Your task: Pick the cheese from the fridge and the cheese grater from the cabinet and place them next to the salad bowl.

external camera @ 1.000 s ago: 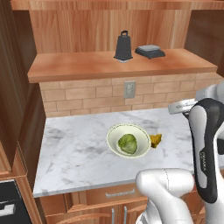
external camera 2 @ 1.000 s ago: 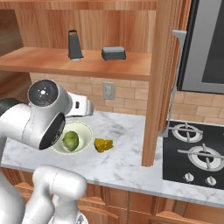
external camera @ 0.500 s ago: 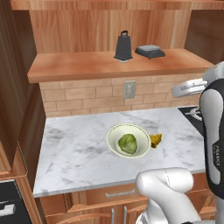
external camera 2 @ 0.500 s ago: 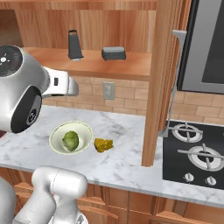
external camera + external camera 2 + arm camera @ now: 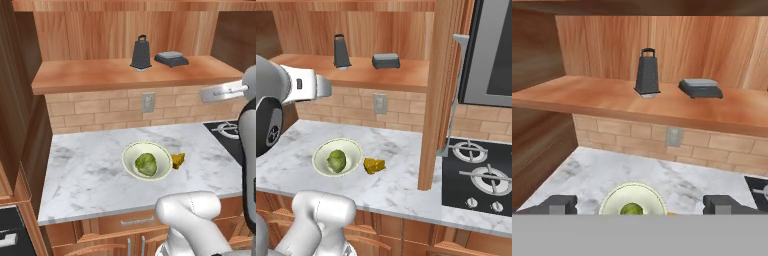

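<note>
The cheese grater [image 5: 141, 52] [image 5: 341, 51] [image 5: 647, 74], dark grey with a loop handle, stands upright on the cabinet shelf [image 5: 90, 75] [image 5: 587, 97]. Down on the marble counter, the yellow cheese [image 5: 178, 160] [image 5: 374, 165] lies just right of the salad bowl [image 5: 130, 152] [image 5: 318, 152] [image 5: 612, 202], which holds a lettuce head [image 5: 146, 164]. My gripper [image 5: 642, 205] is open and empty, raised to about shelf height over the counter and facing the grater from a distance. The fridge is out of view.
A flat dark scale [image 5: 171, 58] [image 5: 700, 88] sits on the shelf right of the grater. An open wooden cabinet door hangs above the counter, with a stove [image 5: 481, 170] beyond it. A wall outlet [image 5: 148, 102] sits on the brick backsplash.
My arm has risen, lifting the hand from just above the counter to shelf height. The cheese, bowl and grater have not moved.
</note>
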You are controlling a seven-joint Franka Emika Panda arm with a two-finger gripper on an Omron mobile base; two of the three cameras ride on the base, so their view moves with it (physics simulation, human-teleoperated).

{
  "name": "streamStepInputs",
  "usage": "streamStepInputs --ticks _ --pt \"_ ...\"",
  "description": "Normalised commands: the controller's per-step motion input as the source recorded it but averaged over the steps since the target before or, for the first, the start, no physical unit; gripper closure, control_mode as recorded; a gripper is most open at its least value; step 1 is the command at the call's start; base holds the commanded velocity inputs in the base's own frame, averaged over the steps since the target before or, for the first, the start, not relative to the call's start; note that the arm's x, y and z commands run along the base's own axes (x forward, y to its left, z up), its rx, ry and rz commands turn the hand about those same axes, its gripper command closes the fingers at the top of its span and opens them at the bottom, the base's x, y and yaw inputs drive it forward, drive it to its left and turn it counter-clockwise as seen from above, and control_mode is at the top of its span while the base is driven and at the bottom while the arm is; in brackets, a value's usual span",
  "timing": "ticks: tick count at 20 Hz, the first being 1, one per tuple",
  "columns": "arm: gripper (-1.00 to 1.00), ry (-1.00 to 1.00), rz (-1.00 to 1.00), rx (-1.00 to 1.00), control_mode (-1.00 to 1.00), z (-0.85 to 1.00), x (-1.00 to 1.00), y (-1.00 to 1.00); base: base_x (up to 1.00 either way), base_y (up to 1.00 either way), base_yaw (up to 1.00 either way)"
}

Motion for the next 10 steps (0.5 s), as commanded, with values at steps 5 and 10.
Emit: streamStepInputs --ticks 5,10 --pt "-1.0 -0.38 0.0 0.0 -1.0 0.0 0.0 0.26 0.0 0.0 0.0" --pt "-1.0 -0.13 0.0 0.02 -1.0 0.18 0.0 0.09 0.0 0.0 0.0"
